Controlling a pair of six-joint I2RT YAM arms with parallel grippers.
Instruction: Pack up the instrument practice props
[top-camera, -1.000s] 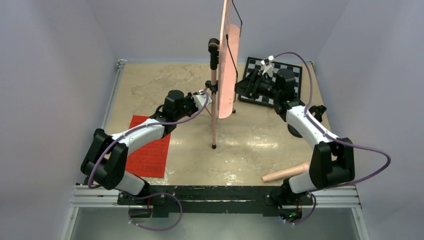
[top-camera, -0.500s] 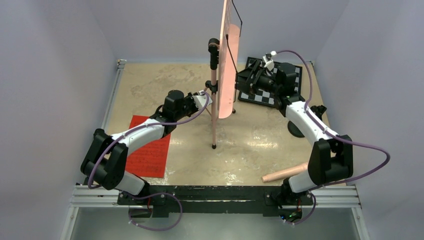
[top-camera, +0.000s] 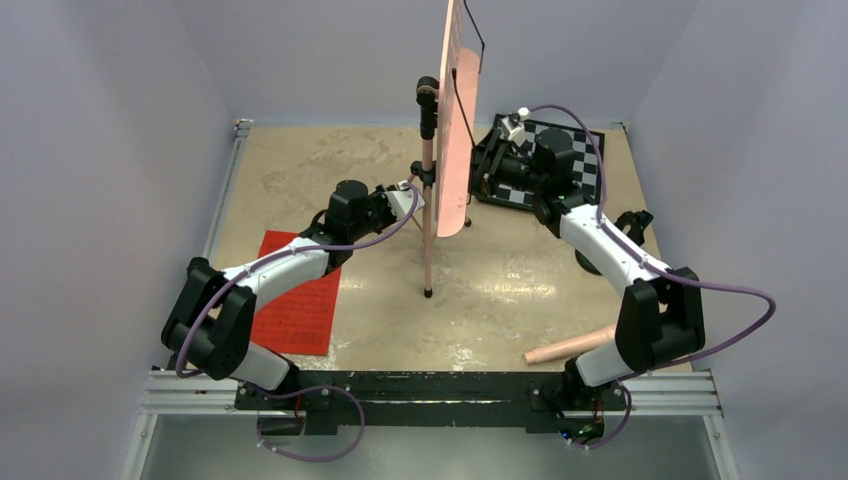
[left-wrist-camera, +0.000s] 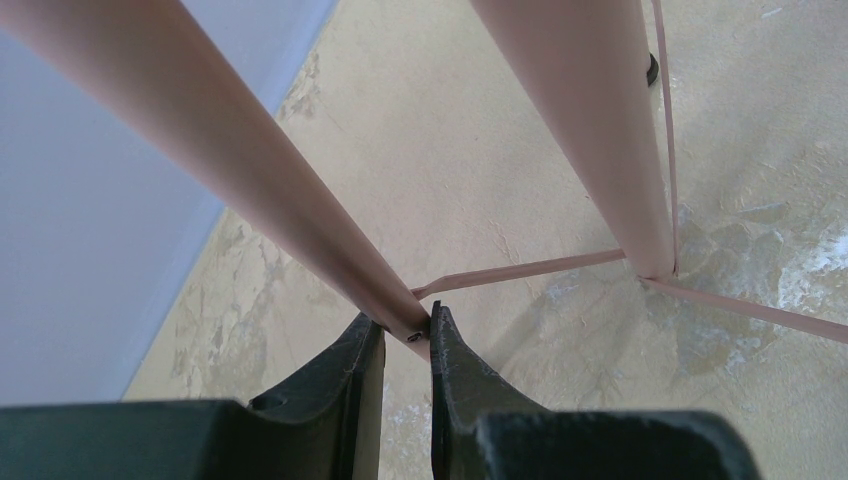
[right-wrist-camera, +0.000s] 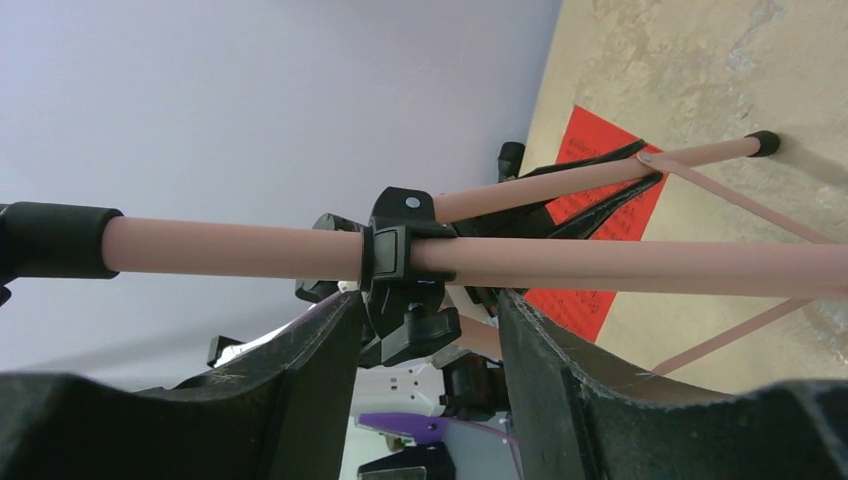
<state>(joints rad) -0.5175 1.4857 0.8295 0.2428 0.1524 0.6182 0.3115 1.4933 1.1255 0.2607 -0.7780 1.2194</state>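
The pink music stand (top-camera: 428, 215) stands mid-table with its perforated tray (top-camera: 456, 130) upright. My left gripper (top-camera: 418, 190) is shut on one pink tripod leg (left-wrist-camera: 250, 160); in the left wrist view the gripper (left-wrist-camera: 408, 335) pinches that leg near its thin brace. My right gripper (top-camera: 487, 165) is open just right of the tray. In the right wrist view the gripper (right-wrist-camera: 430, 310) straddles the black clamp collar (right-wrist-camera: 400, 250) on the pink pole (right-wrist-camera: 230, 248) without touching it. The red sheet-music pages (top-camera: 297, 295) lie flat at front left. A black round base (top-camera: 592, 262) shows partly under the right arm.
A black-and-white chessboard (top-camera: 580, 150) lies at the back right behind the right gripper. A loose pink tube (top-camera: 570, 346) lies near the right arm's base. A small black object (top-camera: 635, 220) sits by the right edge. Walls close in on three sides.
My right gripper has moved left toward the stand's pole and tray. The left arm and the stand have not moved.
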